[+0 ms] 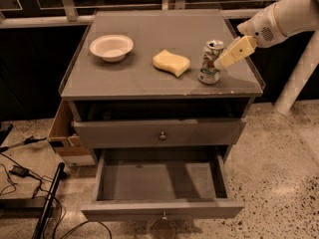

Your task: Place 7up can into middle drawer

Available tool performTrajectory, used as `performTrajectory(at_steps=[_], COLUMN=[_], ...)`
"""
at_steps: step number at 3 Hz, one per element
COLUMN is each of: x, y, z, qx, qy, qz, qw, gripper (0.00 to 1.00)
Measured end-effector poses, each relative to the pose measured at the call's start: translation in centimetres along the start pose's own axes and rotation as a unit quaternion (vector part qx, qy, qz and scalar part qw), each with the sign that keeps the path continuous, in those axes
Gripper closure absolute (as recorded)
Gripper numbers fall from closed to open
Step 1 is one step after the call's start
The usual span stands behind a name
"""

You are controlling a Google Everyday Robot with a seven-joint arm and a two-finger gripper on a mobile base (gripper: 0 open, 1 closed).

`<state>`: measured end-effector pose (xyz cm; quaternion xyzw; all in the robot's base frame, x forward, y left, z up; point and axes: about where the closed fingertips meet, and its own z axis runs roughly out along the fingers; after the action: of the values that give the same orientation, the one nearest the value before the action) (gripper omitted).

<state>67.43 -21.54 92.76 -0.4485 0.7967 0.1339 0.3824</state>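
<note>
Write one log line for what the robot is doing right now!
gripper: beside 7up can, above cabinet top | 7up can: upright on cabinet top, not lifted | middle drawer: pulled open

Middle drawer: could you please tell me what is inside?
The middle drawer shows only bare grey floor; its back is hidden under the upper drawer. The 7up can stands on the cabinet top, gripper beside it.
</note>
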Motion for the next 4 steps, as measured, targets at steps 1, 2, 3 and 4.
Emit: performTrajectory(at_steps=[1,2,3,4], x=[0.8,1.2,0.9,0.4], y=[0.2,0.6,0.9,1.2], z=[0.7,2.1,3.7,4.7], qx=[-0.006,-0.014,-0.019,-0.024], qy=[-0.004,-0.02,-0.049,-0.07], qz=[0.01,0.017,0.023,0.024], qw=[0.9999,0.9996,0.9983,0.997], gripper=[0.0,0.0,0.0,0.0])
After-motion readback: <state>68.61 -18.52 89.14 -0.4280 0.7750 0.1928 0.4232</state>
